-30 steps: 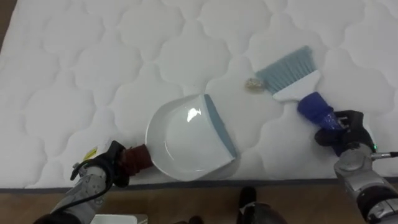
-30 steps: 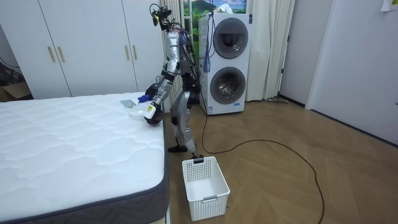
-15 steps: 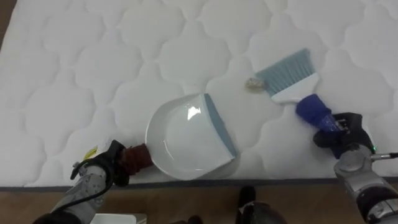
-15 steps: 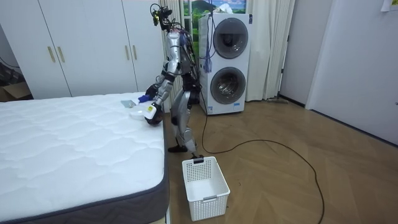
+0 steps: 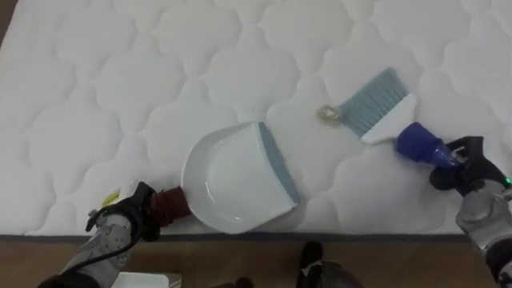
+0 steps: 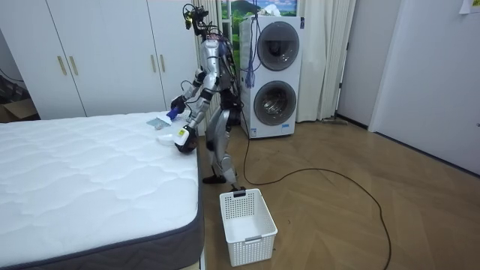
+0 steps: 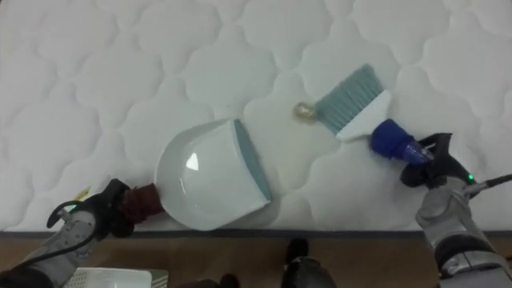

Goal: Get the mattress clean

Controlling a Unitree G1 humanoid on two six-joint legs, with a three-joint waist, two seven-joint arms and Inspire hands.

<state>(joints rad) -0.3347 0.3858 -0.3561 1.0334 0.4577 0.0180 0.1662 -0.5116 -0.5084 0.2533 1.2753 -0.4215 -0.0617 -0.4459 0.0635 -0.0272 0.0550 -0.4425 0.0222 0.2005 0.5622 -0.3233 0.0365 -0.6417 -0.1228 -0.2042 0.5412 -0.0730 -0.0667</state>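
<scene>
Fingers of the right hand (image 5: 466, 170) curl round the blue handle of a white brush (image 5: 382, 108) whose pale blue bristles touch a small crumpled scrap (image 5: 328, 114) on the white quilted mattress (image 5: 120, 80). Sweep it low toward the white plastic dustpan (image 5: 228, 180), which the left hand (image 5: 120, 226), clenched on its dark red handle, should hold flat.

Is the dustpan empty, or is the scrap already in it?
Empty. The dustpan shows a bare white inside; the scrap lies on the mattress at the brush bristles, apart from the pan's lip.
</scene>
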